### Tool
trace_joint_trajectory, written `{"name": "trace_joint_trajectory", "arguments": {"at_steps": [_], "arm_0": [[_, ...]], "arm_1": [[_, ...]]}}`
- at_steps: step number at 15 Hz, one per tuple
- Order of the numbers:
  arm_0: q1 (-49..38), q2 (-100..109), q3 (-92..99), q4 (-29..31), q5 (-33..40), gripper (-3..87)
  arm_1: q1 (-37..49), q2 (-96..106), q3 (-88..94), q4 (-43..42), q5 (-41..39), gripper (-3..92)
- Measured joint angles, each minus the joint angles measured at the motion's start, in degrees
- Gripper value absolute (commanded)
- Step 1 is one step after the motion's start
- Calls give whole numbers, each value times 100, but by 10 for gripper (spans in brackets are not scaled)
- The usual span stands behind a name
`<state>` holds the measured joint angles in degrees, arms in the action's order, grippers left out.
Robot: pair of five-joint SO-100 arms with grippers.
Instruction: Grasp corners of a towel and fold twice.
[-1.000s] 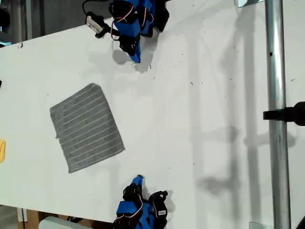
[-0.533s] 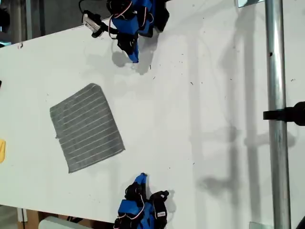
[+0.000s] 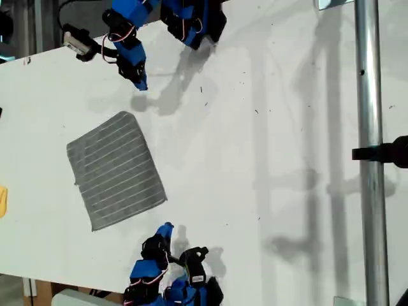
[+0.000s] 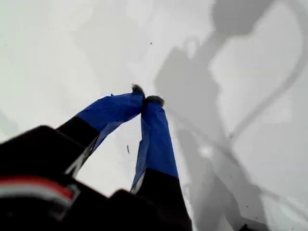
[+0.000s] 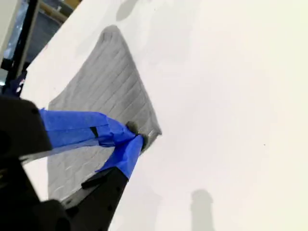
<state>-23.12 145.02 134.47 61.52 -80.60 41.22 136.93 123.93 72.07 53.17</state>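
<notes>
Towel point(image 3: 115, 170) lies flat and unheld, both my first gripper point(image 4: 146, 100) and my second gripper point(image 5: 135, 133) pinched together, so either may skid off a corner unless opened.

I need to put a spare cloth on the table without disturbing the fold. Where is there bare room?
The widest bare stretch lies between the towel and the metal pole. It is crowded at the exterior view's left: the towel, with an arm's end effector just above and another just below, and a yellow object at the edge.
</notes>
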Motion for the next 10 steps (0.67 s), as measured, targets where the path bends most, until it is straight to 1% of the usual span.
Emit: {"name": "trace_joint_trajectory", "arguments": {"at_steps": [3, 5, 10], "arm_0": [[-334, -729, -738, 53, 290, -29], [-483, -1213, -1195, 141, 448, -29], [-888, -2566, -2566, 624, 686, -28]], "arm_1": [[483, -1775, -1617, -105, -598, -3], [642, -2848, -2689, -114, -853, -3], [853, -5001, -5036, 105, -1283, -3]]}}
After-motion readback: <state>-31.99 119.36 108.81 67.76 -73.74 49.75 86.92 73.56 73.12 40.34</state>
